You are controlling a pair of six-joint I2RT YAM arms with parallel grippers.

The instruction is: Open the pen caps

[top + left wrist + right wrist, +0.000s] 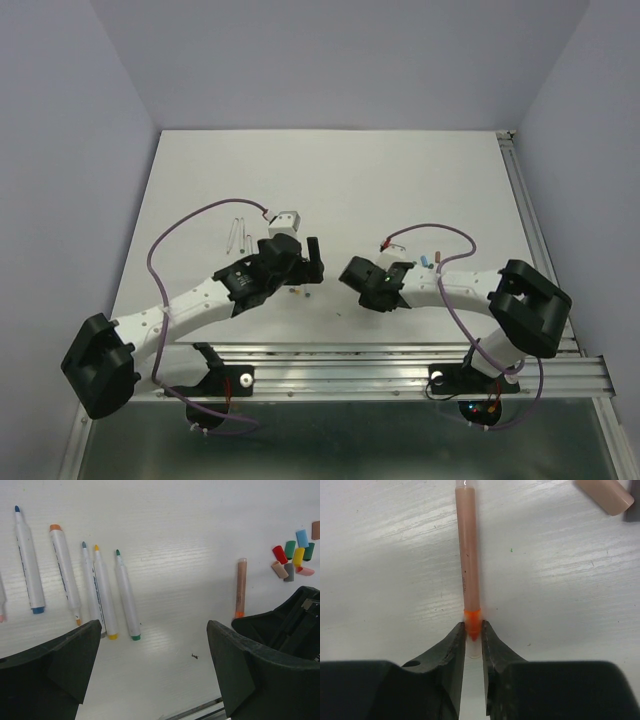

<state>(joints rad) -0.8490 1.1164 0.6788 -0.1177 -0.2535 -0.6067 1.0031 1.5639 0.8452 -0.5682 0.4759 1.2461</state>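
**Right pincer (pixel 472 628) nipped on the orange end of a salmon pen (pixel 468 550)**

From above, the left pincer (pixel 308 262) stands just left of the right one at mid-frame over the worktop (pixel 250 170). Loose caps (pixel 429 258) are specks right of centre.

Left wrist view: its jaws gape wide, empty. Five uncapped pens (pixel 104 590) lie upper left. The salmon pen lies right of centre, with the heap of caps upper right near its far end.

Right wrist view: narrow jaws touch both sides of the orange end; whether that is a cap I cannot tell. Light, stiff, smooth and round, it will likely roll or swivel. The bare barrel offers a second hold.
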